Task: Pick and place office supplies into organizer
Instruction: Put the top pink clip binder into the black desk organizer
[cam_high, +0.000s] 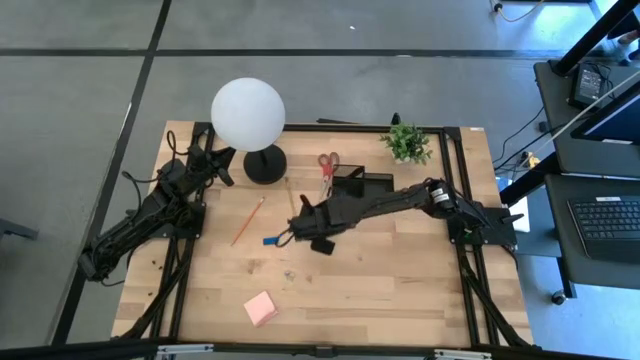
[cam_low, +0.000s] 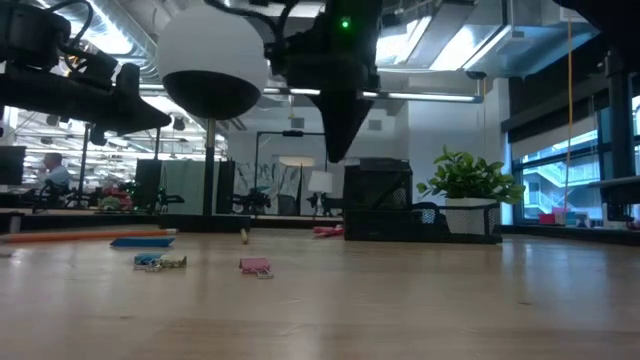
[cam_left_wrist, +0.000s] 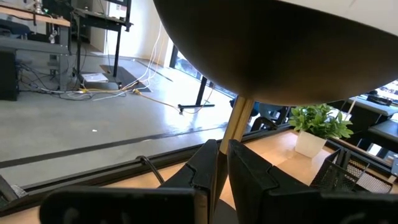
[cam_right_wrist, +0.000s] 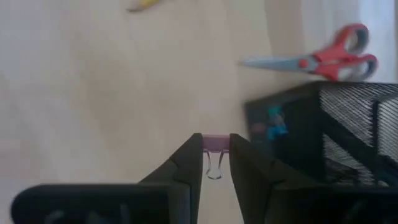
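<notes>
My left gripper sat at the back left of the table beside the lamp, its fingers close together with nothing between them, pointing toward the lamp stem. A pencil lay on the bare wood right of that arm, with a pink sticky-note pad well apart from it near the front edge. Just right of the pencil lay a flat blue eraser, and a few tiny clips rested on the table in front of it. My right gripper hung above the table centre, clenched on a pink binder clip whose wire loop hung between the fingers. The red-handled scissors lay flat just left of the black mesh organizer, which held a small blue clip inside. The potted plant stood behind the organizer's right end
</notes>
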